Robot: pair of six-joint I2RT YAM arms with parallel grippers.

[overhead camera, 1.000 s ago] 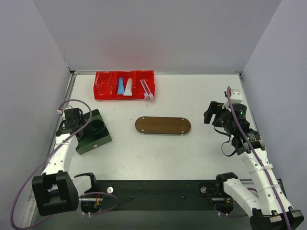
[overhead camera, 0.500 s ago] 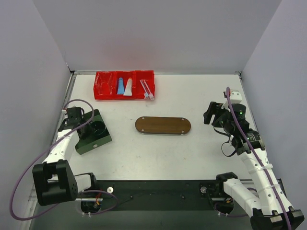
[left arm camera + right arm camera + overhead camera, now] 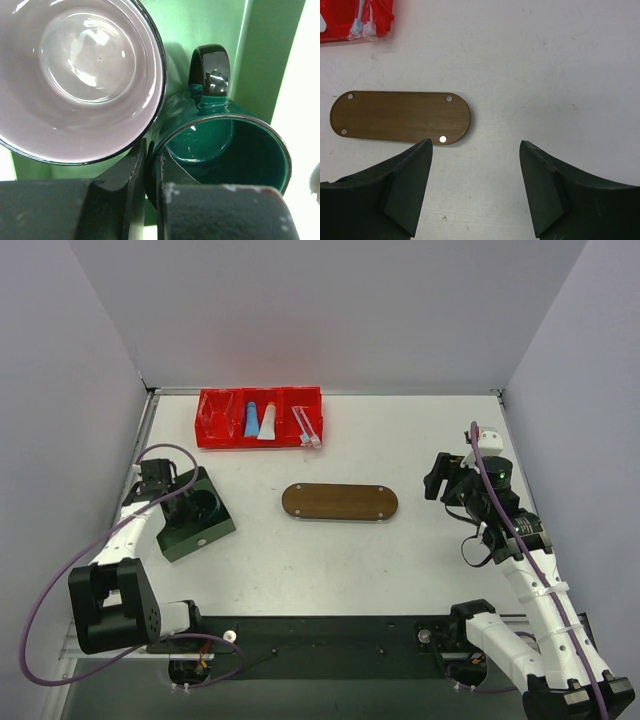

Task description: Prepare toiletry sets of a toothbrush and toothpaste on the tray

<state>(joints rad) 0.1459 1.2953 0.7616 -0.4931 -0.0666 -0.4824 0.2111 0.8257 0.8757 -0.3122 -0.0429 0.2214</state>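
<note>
The left gripper (image 3: 150,162) has its jaws drawn almost together, only a thin slit between them, and the wall of the green mug (image 3: 225,145) runs down into that slit: one finger outside the mug, the other inside it, pinching the rim about a quarter turn round from the black handle. Just beside the mug, touching or nearly so, stands a white-lined cup (image 3: 85,65) with a dark rim; both sit in the dark green box (image 3: 260,50) at the left of the table (image 3: 400,430).

The right gripper (image 3: 475,145) has its jaws spread wide and holds nothing; it hangs over bare table just beside the right end of the tray (image 3: 400,117), apart from it.

The tray lies flat near the middle of the table with nothing on it. The blue toothpaste tube (image 3: 251,421) and the white toothpaste tube (image 3: 267,424) lie side by side in the middle compartment of the red bin (image 3: 215,410) at the far side; the toothbrushes (image 3: 307,426) lie in its right compartment, their ends poking over the front edge.

Against a second ago, the left arm has swung: its shoulder block has turned and the wrist sits a little farther back over the box. The right arm, tray and bin are as they were
</note>
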